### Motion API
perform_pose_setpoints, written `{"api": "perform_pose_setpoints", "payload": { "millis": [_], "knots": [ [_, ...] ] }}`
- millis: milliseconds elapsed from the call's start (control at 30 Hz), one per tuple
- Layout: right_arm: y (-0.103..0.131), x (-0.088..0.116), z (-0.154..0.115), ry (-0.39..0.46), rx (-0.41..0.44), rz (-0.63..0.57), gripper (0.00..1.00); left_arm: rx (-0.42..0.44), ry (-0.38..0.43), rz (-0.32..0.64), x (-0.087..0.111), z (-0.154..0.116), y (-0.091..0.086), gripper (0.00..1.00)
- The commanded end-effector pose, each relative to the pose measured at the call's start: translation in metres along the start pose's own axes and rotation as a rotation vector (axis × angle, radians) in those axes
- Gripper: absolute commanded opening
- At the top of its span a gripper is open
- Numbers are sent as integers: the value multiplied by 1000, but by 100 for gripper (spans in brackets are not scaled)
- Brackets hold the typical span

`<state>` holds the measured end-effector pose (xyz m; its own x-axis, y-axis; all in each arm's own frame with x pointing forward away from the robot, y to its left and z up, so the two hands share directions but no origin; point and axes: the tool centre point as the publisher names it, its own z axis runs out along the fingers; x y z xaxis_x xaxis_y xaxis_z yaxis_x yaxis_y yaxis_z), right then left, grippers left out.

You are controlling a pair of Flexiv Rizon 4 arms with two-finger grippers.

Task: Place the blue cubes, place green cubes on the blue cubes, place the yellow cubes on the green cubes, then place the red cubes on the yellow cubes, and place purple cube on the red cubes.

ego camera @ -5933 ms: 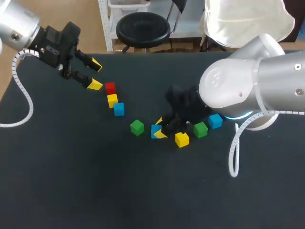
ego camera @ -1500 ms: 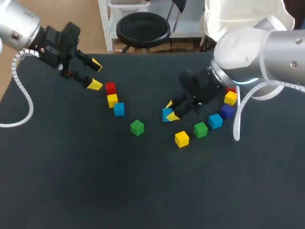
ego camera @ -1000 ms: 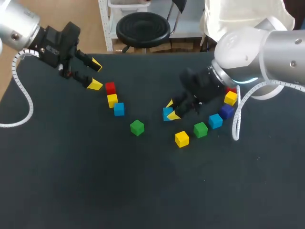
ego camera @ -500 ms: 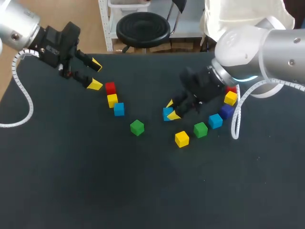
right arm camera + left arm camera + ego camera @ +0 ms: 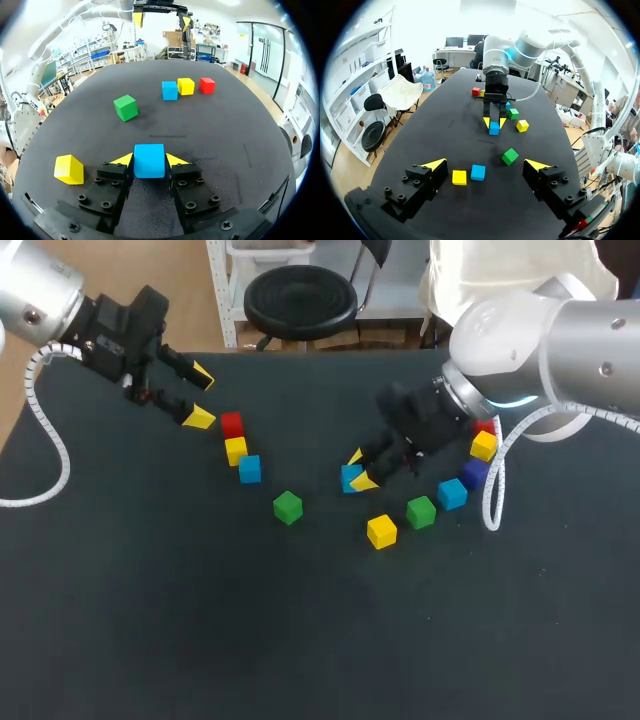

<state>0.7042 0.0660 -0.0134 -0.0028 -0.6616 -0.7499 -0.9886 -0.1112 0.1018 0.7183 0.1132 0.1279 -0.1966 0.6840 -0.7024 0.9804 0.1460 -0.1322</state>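
Head view showed the black table with the right arm reaching in toward its middle and the left arm held over the far left corner. The right gripper was clenched on a blue cube, one yellow tip against each of two opposite faces, low over the middle of the table. Whether the cube touched the surface could not be told. The left gripper hung spread wide and empty, just left of a short row of red cube, yellow cube and second blue cube. The step in hand looked like laying the blue base. The next move would call for seating the cube flat, releasing it and lifting straight off without nudging it, then fetching another blue cube or a green one. One green cube lay near the middle, and more cubes lay to the right — the purple cube among them. No container showed on the table.
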Motion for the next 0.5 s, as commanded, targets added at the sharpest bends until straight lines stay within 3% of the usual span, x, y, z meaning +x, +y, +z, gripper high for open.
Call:
{"api": "perform_pose_setpoints", "payload": {
  "millis": [33,500],
  "knots": [
    [-6,2,3,-4,-14,-3,0,-2,-3,2,1,0,-1,100],
    [1,-3,-7,-12,10,-27,0,-2,-3,2,1,0,-1,100]
  ]
}}
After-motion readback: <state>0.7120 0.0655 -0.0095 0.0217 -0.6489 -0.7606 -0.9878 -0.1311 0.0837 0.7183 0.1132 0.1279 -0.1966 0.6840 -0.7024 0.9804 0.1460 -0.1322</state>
